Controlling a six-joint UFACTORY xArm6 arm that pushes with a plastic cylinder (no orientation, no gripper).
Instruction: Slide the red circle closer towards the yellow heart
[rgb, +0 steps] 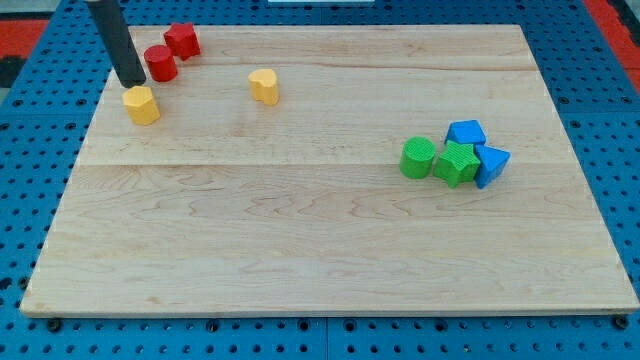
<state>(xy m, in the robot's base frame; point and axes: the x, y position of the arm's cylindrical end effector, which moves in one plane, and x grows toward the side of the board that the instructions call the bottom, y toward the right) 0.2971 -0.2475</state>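
Note:
The red circle (160, 63) sits near the board's top left. The yellow heart (264, 86) lies to its right and a little lower, with a clear gap between them. My tip (133, 82) is at the end of the dark rod, just left of and below the red circle, close to its left edge. The tip is right above a yellow hexagon-like block (142, 104). A second red block (182, 40), angular in shape, stands just up and right of the red circle.
A cluster sits at the view's right: a green cylinder (418, 158), a green star-like block (457, 163), a blue cube (466, 133) and a blue triangular block (491, 165). The wooden board (300, 250) lies on a blue pegboard surface.

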